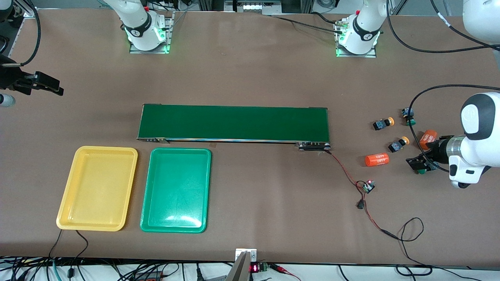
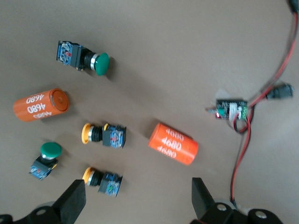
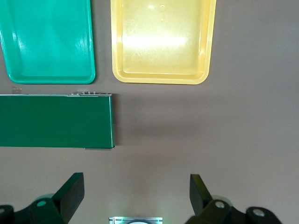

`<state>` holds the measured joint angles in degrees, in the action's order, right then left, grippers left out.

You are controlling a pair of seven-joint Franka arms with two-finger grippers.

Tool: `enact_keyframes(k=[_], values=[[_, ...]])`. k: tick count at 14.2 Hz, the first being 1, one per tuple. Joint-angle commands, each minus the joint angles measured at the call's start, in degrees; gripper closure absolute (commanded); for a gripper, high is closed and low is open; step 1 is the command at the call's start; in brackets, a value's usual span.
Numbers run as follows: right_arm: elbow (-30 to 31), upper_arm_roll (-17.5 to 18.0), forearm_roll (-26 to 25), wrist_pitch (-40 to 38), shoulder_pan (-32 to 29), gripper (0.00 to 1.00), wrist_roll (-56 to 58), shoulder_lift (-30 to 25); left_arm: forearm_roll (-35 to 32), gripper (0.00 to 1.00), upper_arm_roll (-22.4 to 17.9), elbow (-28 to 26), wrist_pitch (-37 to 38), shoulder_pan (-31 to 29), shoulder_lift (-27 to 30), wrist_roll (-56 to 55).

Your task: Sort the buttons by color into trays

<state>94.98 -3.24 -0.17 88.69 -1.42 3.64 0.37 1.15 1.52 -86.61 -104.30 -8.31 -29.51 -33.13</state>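
Two yellow-capped buttons (image 1: 383, 124) (image 1: 398, 144) and two green-capped buttons (image 1: 408, 116) (image 1: 421, 170) lie loose at the left arm's end of the table. My left gripper (image 1: 417, 164) (image 2: 138, 191) hangs open over this cluster with nothing between its fingers. In its wrist view one yellow button (image 2: 103, 179) lies close to one finger (image 2: 74, 196). The yellow tray (image 1: 97, 187) (image 3: 161, 42) and green tray (image 1: 175, 191) (image 3: 46, 42) sit side by side, both bare. My right gripper (image 3: 136, 184) is open and holds nothing, high over the table between its base and the conveyor's end.
Two orange cylinders with white print (image 1: 377, 159) (image 1: 428, 138) lie among the buttons. A long dark-green conveyor belt (image 1: 234, 123) crosses the middle. A small circuit board (image 1: 367, 186) with red and black wires lies nearer the front camera than the buttons.
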Motion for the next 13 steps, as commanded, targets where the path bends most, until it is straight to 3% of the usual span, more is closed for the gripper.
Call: enact_keyframes(k=[1,3,8,13], values=[[-0.7,0.3,-0.2,-0.8,-0.6,0.00,0.9,-0.2,0.6,0.00,0.2,-7.0,-9.5,-0.5,0.9,-6.5],[-0.7,0.3,-0.1,-0.8,-0.6,0.00,0.9,-0.1,0.9,0.00,0.2,-10.7,-15.8,-0.4,0.9,-10.8],[-0.7,0.2,-0.1,-0.8,-0.6,0.00,0.9,-0.2,1.0,0.00,0.8,-12.2,-17.8,0.5,0.6,-11.6],[-0.7,0.3,-0.1,-0.8,-0.6,0.00,0.9,-0.2,1.3,0.00,0.8,-17.0,-24.2,3.0,-0.4,-23.7]])
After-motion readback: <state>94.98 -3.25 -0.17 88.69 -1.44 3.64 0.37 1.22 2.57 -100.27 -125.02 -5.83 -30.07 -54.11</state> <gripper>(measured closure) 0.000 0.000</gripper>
